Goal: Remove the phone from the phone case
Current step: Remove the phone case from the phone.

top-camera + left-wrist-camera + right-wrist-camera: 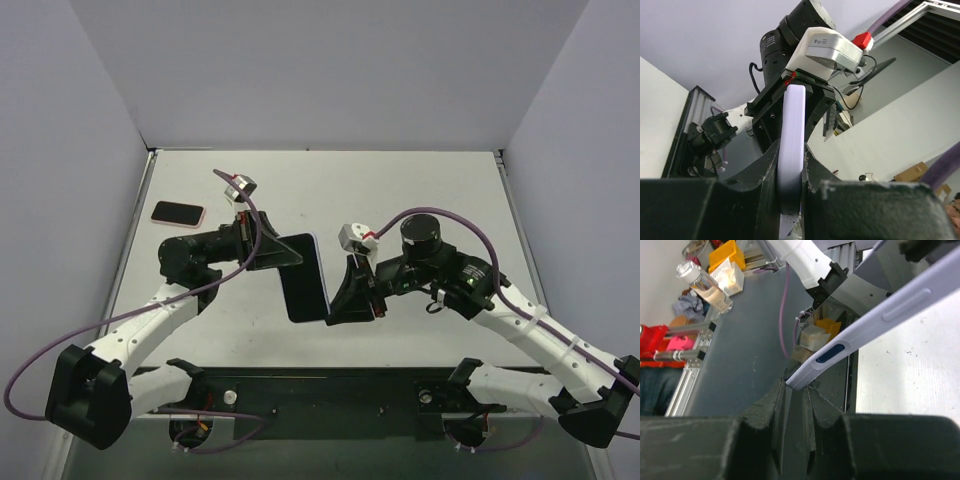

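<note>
A phone with a black screen sits in a lavender case (pixel 303 280), held above the table between both arms. My left gripper (pixel 272 252) is shut on the case's upper left edge. In the left wrist view the lavender case edge (pixel 794 125) runs up between my shut left gripper (pixel 790 175). My right gripper (pixel 345 295) is at the case's lower right corner. In the right wrist view the case corner (pixel 840 352), with its side buttons, is pinched at the tips of my right gripper (pixel 797 385).
A second phone in a pink case (pixel 178 213) lies flat on the white table (pixel 420 190) at the far left. Grey walls border the table on three sides. The arm bases and purple cables sit at the near edge.
</note>
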`<act>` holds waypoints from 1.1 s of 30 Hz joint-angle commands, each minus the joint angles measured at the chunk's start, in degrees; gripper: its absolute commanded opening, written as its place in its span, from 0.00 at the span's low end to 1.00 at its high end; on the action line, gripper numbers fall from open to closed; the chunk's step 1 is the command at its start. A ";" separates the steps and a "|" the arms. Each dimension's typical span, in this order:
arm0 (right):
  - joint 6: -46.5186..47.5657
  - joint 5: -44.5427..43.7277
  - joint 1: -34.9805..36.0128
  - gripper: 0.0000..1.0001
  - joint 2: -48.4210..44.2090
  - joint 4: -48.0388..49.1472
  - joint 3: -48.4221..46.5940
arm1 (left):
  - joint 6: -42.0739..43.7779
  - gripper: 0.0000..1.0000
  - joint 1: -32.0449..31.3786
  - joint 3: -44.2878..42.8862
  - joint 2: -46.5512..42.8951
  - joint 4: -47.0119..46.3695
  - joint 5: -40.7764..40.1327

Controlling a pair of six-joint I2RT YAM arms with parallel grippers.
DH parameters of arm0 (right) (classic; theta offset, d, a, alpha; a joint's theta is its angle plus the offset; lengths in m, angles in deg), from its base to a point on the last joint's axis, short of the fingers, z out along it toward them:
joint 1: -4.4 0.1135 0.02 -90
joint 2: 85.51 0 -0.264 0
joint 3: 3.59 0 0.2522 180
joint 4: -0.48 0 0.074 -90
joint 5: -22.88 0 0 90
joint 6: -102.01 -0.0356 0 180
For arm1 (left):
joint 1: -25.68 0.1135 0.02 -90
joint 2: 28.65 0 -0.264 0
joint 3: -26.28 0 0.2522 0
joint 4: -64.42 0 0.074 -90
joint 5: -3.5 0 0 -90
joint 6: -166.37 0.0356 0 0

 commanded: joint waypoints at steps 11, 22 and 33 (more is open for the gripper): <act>2.21 -44.10 4.59 0.00 4.78 3.80 -6.47 | -7.18 0.00 -7.61 -5.20 -5.18 -2.65 -1.34; -13.98 -58.54 1.33 0.28 0.40 -1.28 3.18 | 16.29 0.00 -0.34 -2.93 -10.02 38.13 -19.44; -37.52 -41.49 -6.66 0.49 -9.80 3.51 7.50 | 15.24 0.00 4.60 -0.72 -0.79 28.82 -24.28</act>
